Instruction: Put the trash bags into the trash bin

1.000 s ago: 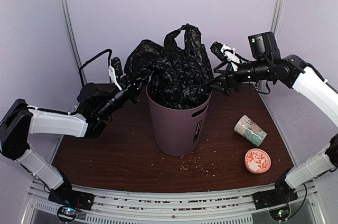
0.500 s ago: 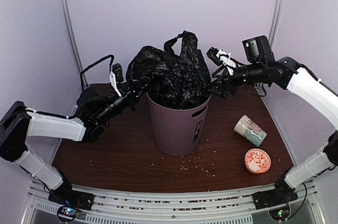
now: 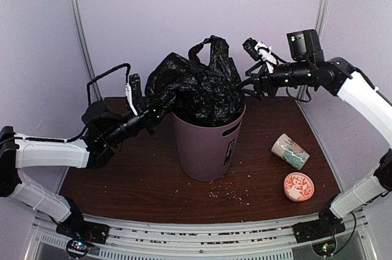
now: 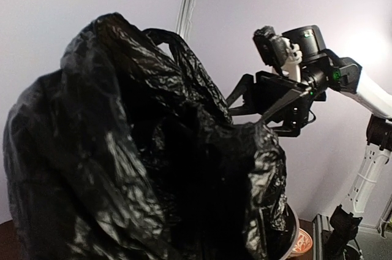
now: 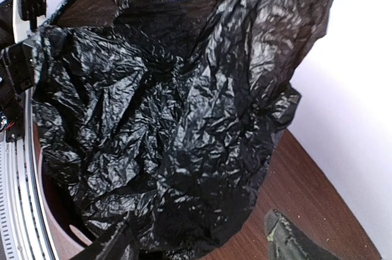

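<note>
From above, we see the trash bin (image 3: 208, 143) upright in the middle of the worktop (image 3: 135, 174). The trash bags (image 3: 196, 91) sit bunched in its mouth, most of the black plastic heaped above the rim and a handle loop standing up at the top. We judge the arms flank the heap so that it can be steadied and pressed down. The left claw (image 3: 158, 110) reaches in at rim height, closed, its tip lost in the plastic and apparently nipping a fold. The right claw (image 3: 248, 90) comes in from the other side, open, at the edge of the heap. A patterned mug (image 3: 291, 151) lies on its side well apart to the right, with an orange disc (image 3: 299, 186) near it.

In the left wrist view, the crumpled plastic fills the left and lower middle of the frame and hides this claw's own fingers. Across the heap the right claw shows spread fingers just beside the film.

In the right wrist view, both fingers (image 5: 113, 244) stand wide apart at the bottom. The bags' lower edge hangs between them, one finger at the plastic, nothing clamped.
</note>
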{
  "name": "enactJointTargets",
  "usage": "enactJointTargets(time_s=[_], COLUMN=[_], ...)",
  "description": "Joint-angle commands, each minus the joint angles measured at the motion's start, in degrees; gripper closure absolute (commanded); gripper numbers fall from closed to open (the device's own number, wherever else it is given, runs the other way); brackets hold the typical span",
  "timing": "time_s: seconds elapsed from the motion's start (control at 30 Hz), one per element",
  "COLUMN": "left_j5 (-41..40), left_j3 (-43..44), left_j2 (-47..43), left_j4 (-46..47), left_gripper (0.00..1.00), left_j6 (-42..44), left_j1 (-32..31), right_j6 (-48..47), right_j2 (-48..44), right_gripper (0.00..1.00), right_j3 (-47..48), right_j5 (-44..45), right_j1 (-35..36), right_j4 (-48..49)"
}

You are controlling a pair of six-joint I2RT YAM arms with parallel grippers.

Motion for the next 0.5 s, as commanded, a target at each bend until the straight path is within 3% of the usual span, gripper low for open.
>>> enactJointTargets(time_s=[0.0,0.23,0.47], left_j5=[0.32,-1.20,-0.33], left_j3=[-0.29,-1.42,0.16], left_j2=[0.43,2.92,1.82], left_j4=[-0.51,1.95,-0.89], left_gripper=[1.00,1.00,1.00], left_j6=[0.92,-0.23,0.99], left_j1=[-2.13,-2.91,-2.94], right_j6=[1.45,1.41,0.26], right_j2=[5.96,5.28,-2.45], right_gripper=[0.32,0.35,0.23], right_j3=[0.63,-1.53,-2.86], right_j5=[-2.47,-1.77,1.76], right_j1=[0.23,0.26,0.26], right_j4=[1.43,1.22,-1.50])
